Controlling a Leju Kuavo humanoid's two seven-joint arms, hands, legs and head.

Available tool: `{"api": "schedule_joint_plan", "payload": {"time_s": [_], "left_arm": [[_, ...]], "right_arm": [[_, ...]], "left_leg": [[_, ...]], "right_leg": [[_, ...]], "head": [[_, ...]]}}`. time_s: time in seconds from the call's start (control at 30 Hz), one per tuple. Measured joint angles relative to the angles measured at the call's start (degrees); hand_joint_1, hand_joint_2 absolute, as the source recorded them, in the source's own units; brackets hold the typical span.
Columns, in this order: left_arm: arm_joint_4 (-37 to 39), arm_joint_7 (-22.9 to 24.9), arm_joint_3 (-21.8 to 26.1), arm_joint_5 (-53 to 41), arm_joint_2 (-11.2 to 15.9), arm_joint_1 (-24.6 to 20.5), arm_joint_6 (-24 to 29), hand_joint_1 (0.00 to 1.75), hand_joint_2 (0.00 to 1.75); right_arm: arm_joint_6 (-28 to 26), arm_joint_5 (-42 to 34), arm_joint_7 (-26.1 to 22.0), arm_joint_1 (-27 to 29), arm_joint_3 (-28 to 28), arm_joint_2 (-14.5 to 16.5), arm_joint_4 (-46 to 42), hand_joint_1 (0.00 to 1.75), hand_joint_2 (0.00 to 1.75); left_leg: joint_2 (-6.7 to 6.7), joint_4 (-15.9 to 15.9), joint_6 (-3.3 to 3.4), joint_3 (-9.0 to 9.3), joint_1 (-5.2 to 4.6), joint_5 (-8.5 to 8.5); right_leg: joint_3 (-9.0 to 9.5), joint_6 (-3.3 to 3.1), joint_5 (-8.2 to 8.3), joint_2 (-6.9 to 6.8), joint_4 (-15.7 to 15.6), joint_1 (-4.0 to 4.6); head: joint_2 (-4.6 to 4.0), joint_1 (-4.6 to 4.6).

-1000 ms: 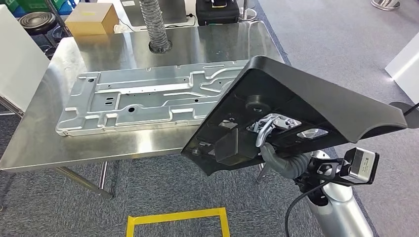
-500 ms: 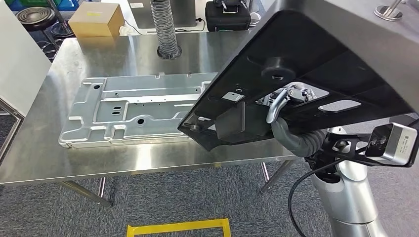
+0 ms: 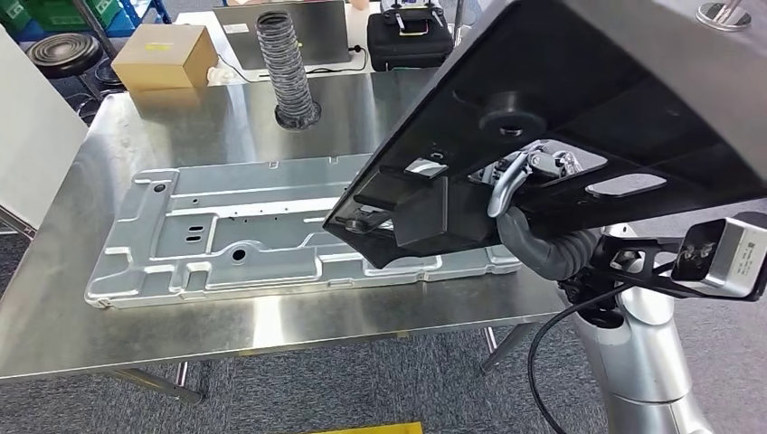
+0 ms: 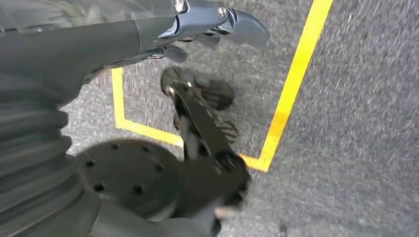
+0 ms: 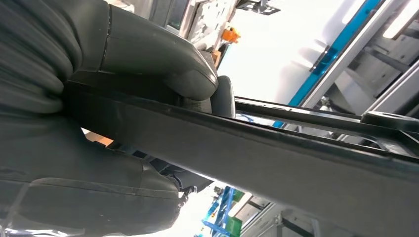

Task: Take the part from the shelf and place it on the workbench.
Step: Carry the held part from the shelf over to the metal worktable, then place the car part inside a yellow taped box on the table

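Carrying part over bench, not yet set down.

Head view: my right hand (image 3: 534, 240) holds the large black moulded plastic panel (image 3: 579, 117) from below, tilted above the stainless steel workbench (image 3: 208, 117); its low corner could snag the grey stamped metal plate (image 3: 244, 231) beneath. Right wrist: thumb clamps the panel edge. Left wrist: left hand (image 4: 197, 22) hangs over grey carpet; grip state unclear.

Bright glare, blurred wrist views
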Motion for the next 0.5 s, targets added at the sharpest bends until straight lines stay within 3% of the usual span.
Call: {"api": "schedule_joint_plan", "payload": {"time_s": [0.03,0.1,0.17,0.23,0.33,0.4,0.47,0.5], "left_arm": [[0.00,0.00,0.02,0.01,0.02,0.08,0.05,0.00,1.75],[0.00,-0.01,0.04,0.02,0.08,0.20,0.11,0.00,1.75],[0.00,-0.09,0.09,0.00,0.17,0.24,0.09,0.00,1.75],[0.00,-0.25,0.13,-0.04,0.21,0.32,-0.03,0.00,1.75],[0.00,-0.40,0.14,-0.07,0.20,0.49,-0.17,0.00,1.75],[-0.01,-0.43,0.29,0.14,0.20,0.40,-0.16,0.00,1.75],[-0.02,-0.46,0.66,0.41,0.20,0.31,-0.11,0.00,1.75],[-0.02,-0.52,0.84,0.50,0.20,0.35,-0.07,0.00,1.75]], "right_arm": [[-0.04,0.08,-0.02,0.05,0.01,0.04,0.05,1.75,1.75],[-0.34,0.42,-0.15,0.02,0.01,0.12,0.12,1.75,1.75],[-1.08,1.28,-0.40,-0.13,-0.01,0.19,0.17,1.75,1.75],[-2.35,2.84,-0.38,-0.33,-0.14,0.22,0.13,1.75,1.75],[-5.35,6.80,0.07,-0.76,-0.79,0.22,-0.43,1.75,1.75],[-8.17,10.94,-0.01,-1.13,-1.15,0.26,-0.65,1.75,1.75],[-11.06,15.77,-0.12,-1.27,-1.37,0.30,-0.50,1.75,1.75],[-12.54,18.36,0.11,-1.27,-1.46,0.30,-0.37,1.75,1.75]], "left_leg": [[0.02,-1.15,-0.03,-0.31,0.06,1.24],[0.07,-8.58,0.11,1.43,0.14,6.90],[0.15,-14.81,0.72,3.13,-0.10,10.41],[0.21,-16.21,1.64,3.52,-0.42,10.62],[0.21,-17.01,2.78,4.91,-0.15,10.97],[0.19,-17.39,3.25,5.70,-0.03,10.71],[0.13,-17.37,3.48,6.02,-0.11,10.21],[0.10,-17.34,3.48,6.26,-0.16,9.92]], "right_leg": [[0.66,0.07,-0.49,0.04,0.00,-0.01],[2.14,0.33,-1.62,0.07,-0.03,-0.03],[3.00,0.80,-2.52,0.13,-0.02,0.04],[3.31,1.48,-2.83,0.21,0.05,0.14],[3.27,2.39,-3.63,0.17,1.67,0.11],[0.42,2.79,-6.02,0.10,7.10,-0.10],[-4.33,3.14,-8.70,0.07,14.24,-0.27],[-5.99,3.25,-8.92,0.06,16.02,-0.34]], "head": [[0.00,-0.01],[0.00,0.01],[0.00,0.04],[0.00,0.06],[0.00,0.19],[0.00,0.42],[0.00,0.51],[0.00,0.51]]}}
